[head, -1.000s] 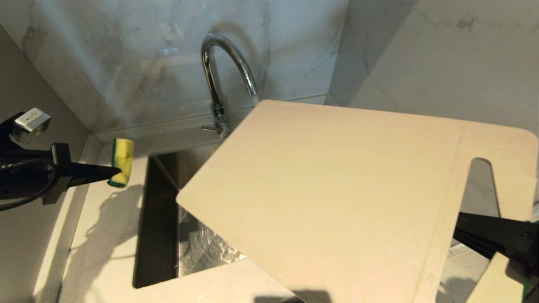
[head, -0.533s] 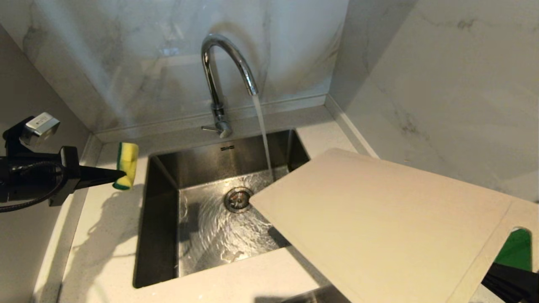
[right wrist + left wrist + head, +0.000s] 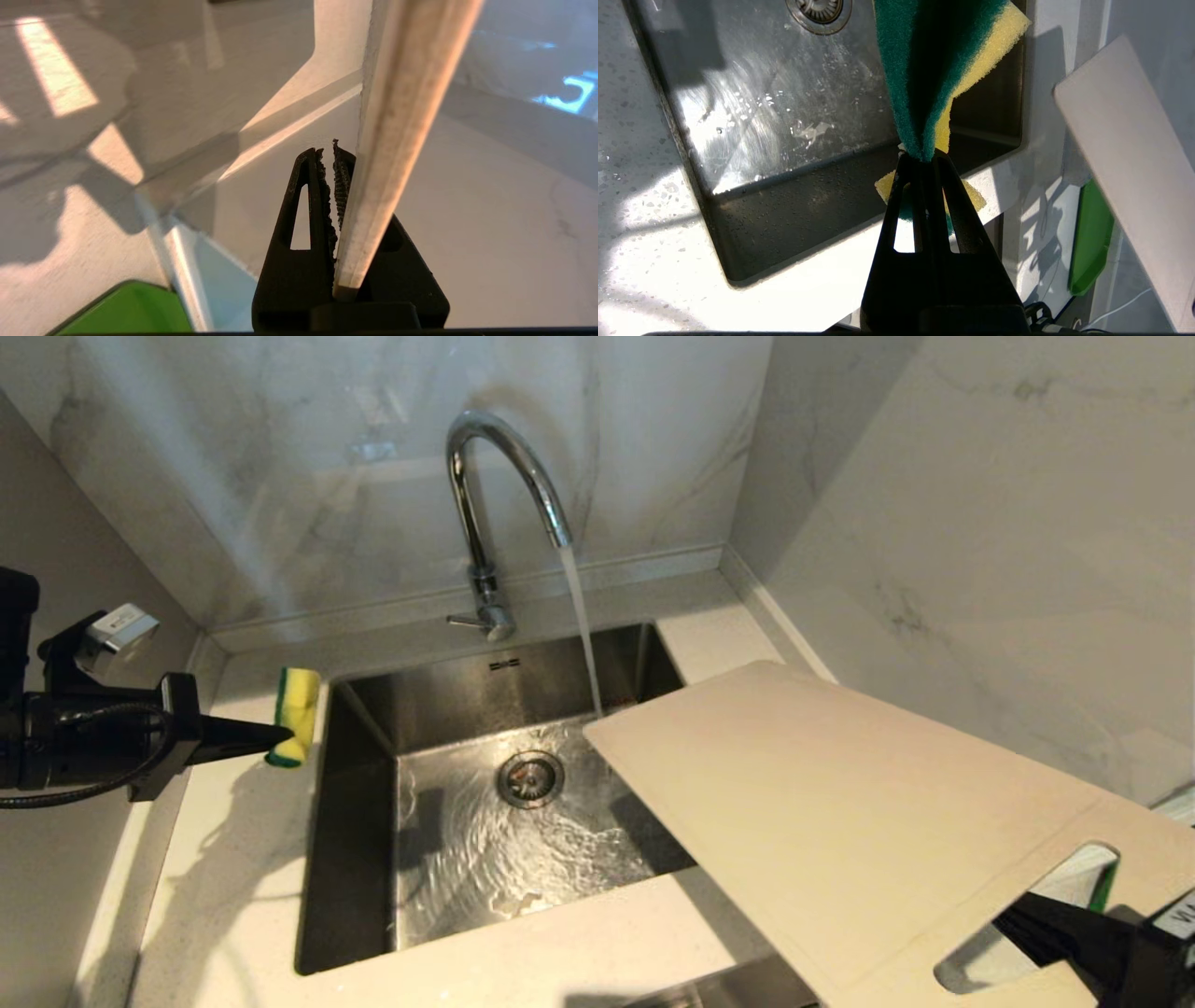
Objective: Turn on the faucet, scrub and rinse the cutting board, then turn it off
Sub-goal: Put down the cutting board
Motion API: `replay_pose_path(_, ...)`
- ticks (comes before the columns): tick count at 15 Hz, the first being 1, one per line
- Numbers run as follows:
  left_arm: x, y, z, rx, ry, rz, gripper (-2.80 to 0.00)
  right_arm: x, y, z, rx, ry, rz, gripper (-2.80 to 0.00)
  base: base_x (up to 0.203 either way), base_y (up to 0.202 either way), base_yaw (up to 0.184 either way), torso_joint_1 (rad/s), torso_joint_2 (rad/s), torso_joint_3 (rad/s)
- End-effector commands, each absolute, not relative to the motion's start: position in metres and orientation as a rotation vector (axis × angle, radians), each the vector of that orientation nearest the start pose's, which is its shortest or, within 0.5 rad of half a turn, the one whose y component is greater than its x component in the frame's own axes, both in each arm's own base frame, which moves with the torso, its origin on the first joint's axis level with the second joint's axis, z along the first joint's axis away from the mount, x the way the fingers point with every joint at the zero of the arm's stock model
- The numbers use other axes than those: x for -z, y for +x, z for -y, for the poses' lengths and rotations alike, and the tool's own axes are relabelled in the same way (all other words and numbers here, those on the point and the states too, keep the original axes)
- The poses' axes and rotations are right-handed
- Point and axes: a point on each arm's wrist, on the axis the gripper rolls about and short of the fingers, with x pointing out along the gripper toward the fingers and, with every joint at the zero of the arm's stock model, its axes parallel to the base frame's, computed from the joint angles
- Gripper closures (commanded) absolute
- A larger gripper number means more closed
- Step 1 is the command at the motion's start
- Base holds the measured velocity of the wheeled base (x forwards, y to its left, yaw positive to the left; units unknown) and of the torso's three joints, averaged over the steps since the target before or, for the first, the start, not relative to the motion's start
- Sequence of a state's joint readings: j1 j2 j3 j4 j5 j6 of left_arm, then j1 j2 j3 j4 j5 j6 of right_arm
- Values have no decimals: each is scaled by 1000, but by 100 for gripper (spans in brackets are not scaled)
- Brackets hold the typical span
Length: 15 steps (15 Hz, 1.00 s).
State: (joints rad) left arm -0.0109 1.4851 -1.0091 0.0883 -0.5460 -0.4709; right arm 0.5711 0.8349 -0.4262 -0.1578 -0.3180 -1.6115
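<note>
Sponge (image 3: 297, 717) clamped in left gripper (image 3: 271, 739), nearer sink (image 3: 359, 821) than before. Right gripper (image 3: 334, 196) grips board (image 3: 840, 821), swung down off faucet (image 3: 495, 504); water running, scrubbing next.

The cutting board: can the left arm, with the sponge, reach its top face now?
Probably yes. Only the open sink lies between the sponge in the left gripper and the cutting board, which the right gripper holds tilted over the basin's right side.
</note>
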Motion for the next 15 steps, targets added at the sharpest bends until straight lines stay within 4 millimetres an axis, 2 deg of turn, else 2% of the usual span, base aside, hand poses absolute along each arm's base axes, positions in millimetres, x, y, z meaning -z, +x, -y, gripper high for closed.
replay_pose_path(1, -227, 254, 14, 401, -607, -697, 0, -187, 98, -54, -407, -1732, -21, 0, 0, 0, 0, 0, 0, 0)
replay_pose_path(5, -216, 267, 15, 390, -615, -736, 0, -179, 112, -50, -381, -1737, -142, 0, 0, 0, 0, 0, 0, 0)
replay_pose_path(15, -205, 276, 18, 392, -622, -779, 0, -160, 122, -53, -445, -1695, -255, 0, 0, 0, 0, 0, 0, 0)
